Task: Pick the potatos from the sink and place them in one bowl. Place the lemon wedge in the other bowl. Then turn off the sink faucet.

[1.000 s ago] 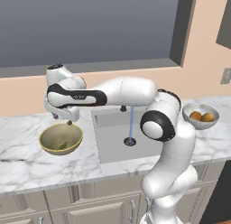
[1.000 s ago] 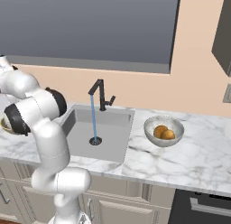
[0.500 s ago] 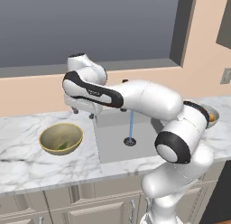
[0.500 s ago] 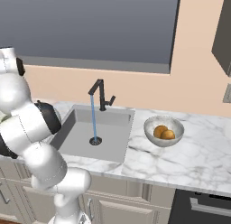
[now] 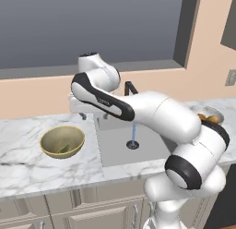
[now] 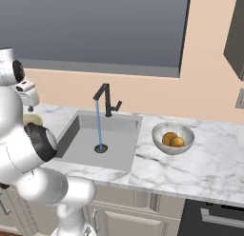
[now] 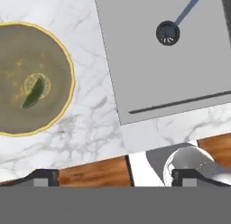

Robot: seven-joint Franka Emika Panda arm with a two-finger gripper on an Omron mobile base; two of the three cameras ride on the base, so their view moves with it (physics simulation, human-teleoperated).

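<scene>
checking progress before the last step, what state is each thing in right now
sink faucet: on, water running into the drain
sink: no food left in it
potatos: both in the silvery bowl
lemon wedge: lying in the gold bowl
claw: open, holding nothing, above the counter between gold bowl and sink

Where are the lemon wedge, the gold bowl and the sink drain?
lemon wedge (image 7: 33,93), hand view, its middle.
gold bowl (image 7: 67,69), hand view, its rim.
sink drain (image 7: 168,32), hand view, its centre.
</scene>
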